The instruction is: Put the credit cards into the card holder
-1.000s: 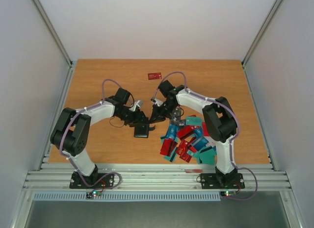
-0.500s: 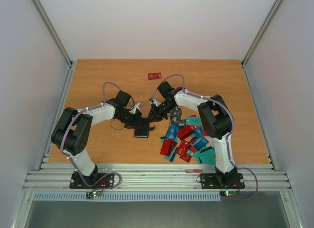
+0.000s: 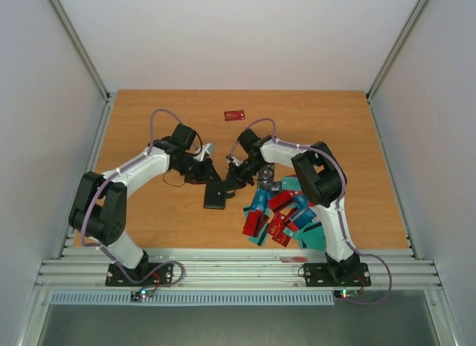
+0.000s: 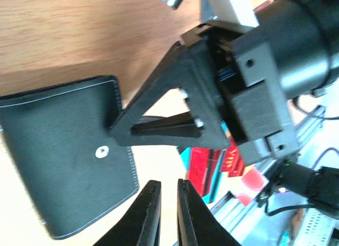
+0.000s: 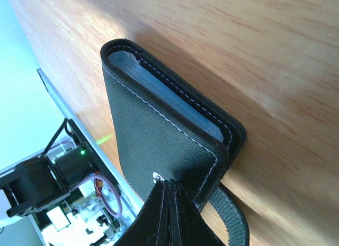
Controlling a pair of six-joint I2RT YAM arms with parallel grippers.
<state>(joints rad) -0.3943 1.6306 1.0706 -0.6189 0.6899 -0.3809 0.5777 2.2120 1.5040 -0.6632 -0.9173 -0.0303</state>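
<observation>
The black card holder [image 3: 216,197] lies closed on the table; it also shows in the left wrist view [image 4: 63,166] and the right wrist view [image 5: 153,124]. My right gripper [image 3: 230,186] is shut, and its tip [image 5: 169,189] presses on the holder's cover beside the snap. My left gripper [image 3: 211,175] is almost shut with only a narrow gap, holds nothing, and hovers [image 4: 165,189] just off the holder's edge. The credit cards [image 3: 286,212], red and teal, lie in a pile to the right of the holder. Some show in the left wrist view [image 4: 209,166].
One red card [image 3: 234,115] lies alone at the back middle of the table. The holder's strap [image 5: 233,219] sticks out under it. The table's metal front rail [image 3: 238,268] runs close in front of the card pile.
My left arm has risen a little above the card holder. My right gripper has moved a little down onto the holder. The holder has stayed in place.
</observation>
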